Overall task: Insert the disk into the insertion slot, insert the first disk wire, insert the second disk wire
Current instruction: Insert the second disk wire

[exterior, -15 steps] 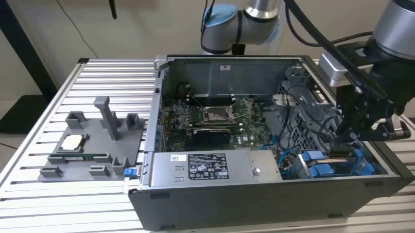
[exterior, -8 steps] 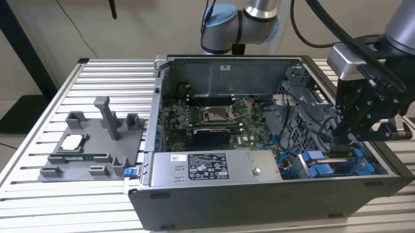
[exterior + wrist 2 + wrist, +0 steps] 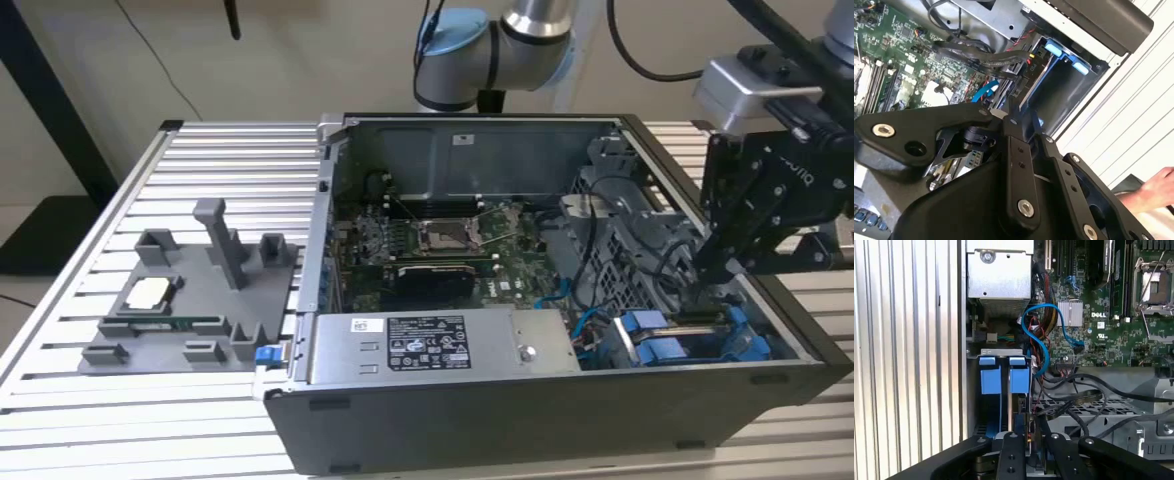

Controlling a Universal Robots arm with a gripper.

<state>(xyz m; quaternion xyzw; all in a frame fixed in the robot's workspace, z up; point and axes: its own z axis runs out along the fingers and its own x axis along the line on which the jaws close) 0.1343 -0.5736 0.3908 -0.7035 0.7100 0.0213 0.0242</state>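
Observation:
The disk sits edge-on in the insertion slot at the front corner of the open computer case (image 3: 441, 420), on the exterior view's right. Its blue carrier frame (image 3: 681, 342) shows there, and its blue tabs (image 3: 1019, 377) (image 3: 1054, 50) appear in both wrist views. My gripper (image 3: 714, 272) reaches down into the case at the disk's inner end. Its fingers (image 3: 1013, 150) come together on a small dark connector of a disk wire, right against the disk. Black wires (image 3: 1074, 390) and a blue wire (image 3: 1041, 340) run from the motherboard toward this spot.
A grey power-supply box (image 3: 427, 345) lies along the case front, with the motherboard (image 3: 427, 245) behind it. A grey parts fixture (image 3: 187, 300) stands on the slatted table at the exterior view's left. A person's hand (image 3: 1154, 187) rests beside the case.

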